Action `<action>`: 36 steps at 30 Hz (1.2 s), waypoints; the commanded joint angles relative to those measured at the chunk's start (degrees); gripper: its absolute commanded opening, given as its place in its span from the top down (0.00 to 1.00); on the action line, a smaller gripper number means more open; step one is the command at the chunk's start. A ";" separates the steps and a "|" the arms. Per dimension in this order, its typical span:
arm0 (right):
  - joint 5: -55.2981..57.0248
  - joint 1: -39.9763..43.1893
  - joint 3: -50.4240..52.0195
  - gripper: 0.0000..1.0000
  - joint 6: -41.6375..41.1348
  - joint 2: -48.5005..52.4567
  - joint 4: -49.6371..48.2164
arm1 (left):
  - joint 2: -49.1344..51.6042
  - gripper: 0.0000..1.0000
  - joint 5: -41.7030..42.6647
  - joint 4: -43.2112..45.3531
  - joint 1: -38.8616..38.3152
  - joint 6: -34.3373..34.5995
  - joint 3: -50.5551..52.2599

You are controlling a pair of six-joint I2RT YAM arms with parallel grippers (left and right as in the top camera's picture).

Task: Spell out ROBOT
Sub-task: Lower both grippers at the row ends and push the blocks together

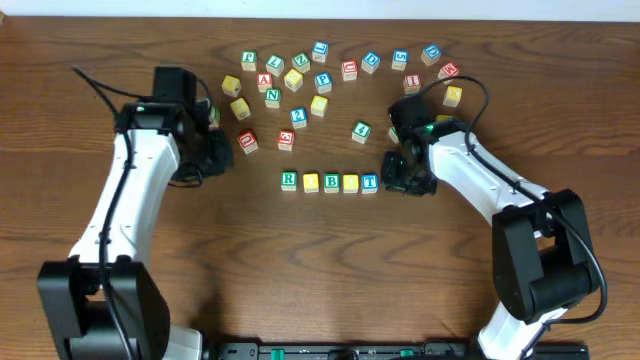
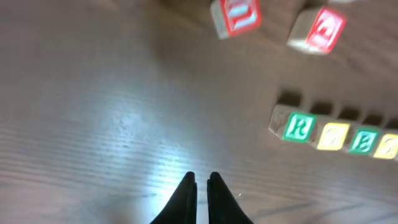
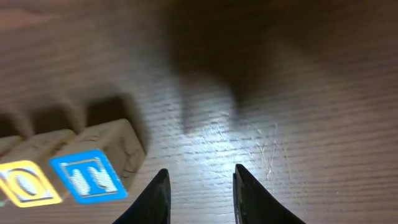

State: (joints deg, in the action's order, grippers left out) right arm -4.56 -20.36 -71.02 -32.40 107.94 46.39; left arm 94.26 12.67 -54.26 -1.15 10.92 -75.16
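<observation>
Five cubes stand in a straight row at the middle of the table: green R (image 1: 289, 181), yellow O (image 1: 311, 183), green B (image 1: 331, 183), yellow O (image 1: 350, 183), blue T (image 1: 369, 182). My right gripper (image 1: 392, 177) sits just right of the T, apart from it. In the right wrist view the T (image 3: 87, 176) lies left of the right gripper (image 3: 200, 177), which is open with only bare wood between its fingers. My left gripper (image 1: 218, 158) is left of the row, shut and holding nothing (image 2: 200, 180). The R (image 2: 297, 126) shows to its right.
Several loose letter cubes are scattered in an arc at the back of the table (image 1: 320, 75). Two red-edged cubes (image 1: 247, 141) (image 1: 285, 140) lie behind the row's left end. A green cube (image 1: 361, 130) sits behind the row's right end.
</observation>
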 commanded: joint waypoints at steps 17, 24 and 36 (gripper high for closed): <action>-4.66 0.00 3.34 0.74 -2.71 0.83 -7.02 | 3.23 0.92 11.58 13.40 -1.66 -4.61 11.52; -5.27 0.00 3.32 0.73 -2.71 0.83 -9.31 | 8.90 0.92 12.44 17.79 -5.38 -4.68 11.52; -5.18 -0.96 3.32 0.71 -2.69 0.83 -9.46 | 11.41 0.92 12.41 23.80 -10.10 -4.68 11.52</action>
State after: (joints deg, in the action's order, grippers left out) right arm -9.47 -20.60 -68.05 -34.33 108.33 37.01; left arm 105.14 24.21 -31.18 -10.66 7.20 -64.18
